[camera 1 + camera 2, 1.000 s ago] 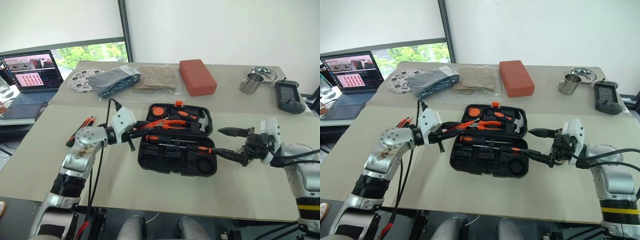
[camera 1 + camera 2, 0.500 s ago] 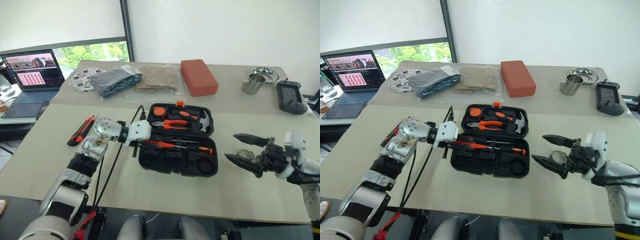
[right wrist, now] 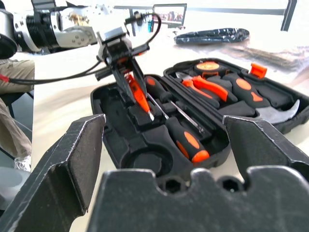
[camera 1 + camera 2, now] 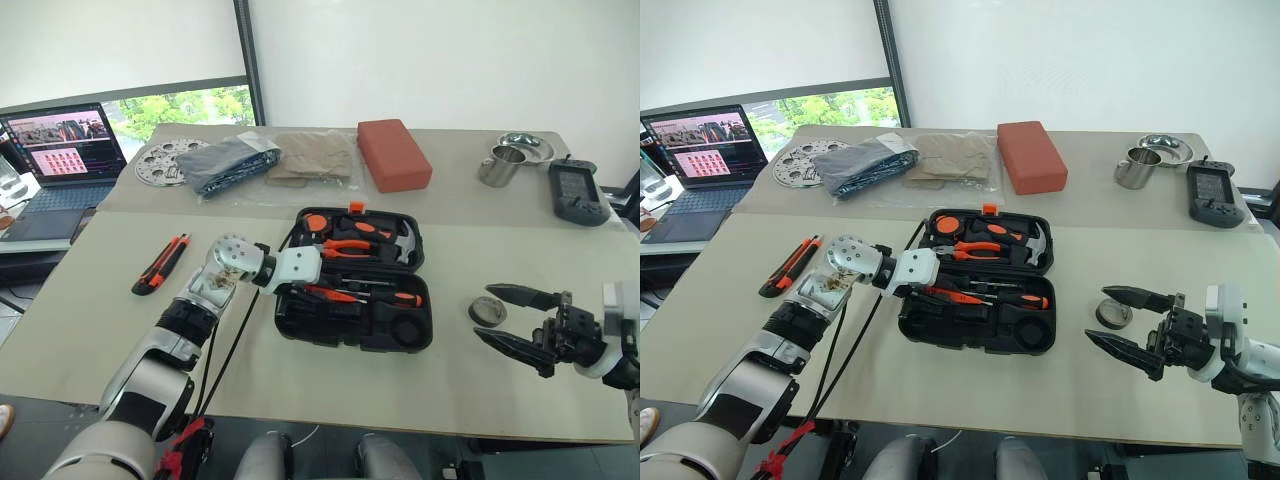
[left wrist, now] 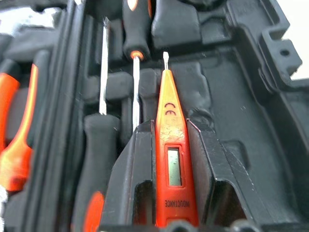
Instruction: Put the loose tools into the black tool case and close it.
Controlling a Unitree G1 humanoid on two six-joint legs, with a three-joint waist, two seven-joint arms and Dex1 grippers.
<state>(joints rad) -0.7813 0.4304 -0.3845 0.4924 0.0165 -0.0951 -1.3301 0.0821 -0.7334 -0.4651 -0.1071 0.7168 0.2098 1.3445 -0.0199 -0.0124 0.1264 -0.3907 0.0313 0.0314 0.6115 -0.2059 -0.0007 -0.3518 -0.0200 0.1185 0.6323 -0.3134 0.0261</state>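
nearest, right gripper (image 4: 520, 318): hovers over the table's (image 4: 90, 310) front right part, fingers spread wide, nothing between them. just behind it, small dark tape roll (image 4: 487, 310), flat on the table, right of the case, apart from it. left gripper (image 3: 126, 79): fingers clenched on the small all-orange screwdriver (image 5: 171, 145), held tilted over the front half of the black tool case (image 4: 420, 335), tip toward the recesses. case lies open at mid-table, orange latch (image 4: 358, 207) on the far edge. front half: two orange-and-black-handled screwdrivers (image 3: 186, 137) seated in slots beside the held one. far half: orange-handled pliers (image 4: 345, 246) and steel hammer (image 4: 405, 243). left of the case, well apart: orange-and-black utility knife (image 4: 162, 263), loose on the table. far row, left to right: laptop (image 4: 62, 150), perforated metal disc (image 4: 165, 160), bagged cloths (image 4: 270, 158), red-brown block (image 4: 393, 154), steel cup (image 4: 497, 166), steel bowl (image 4: 527, 146), black handset (image 4: 578, 193).
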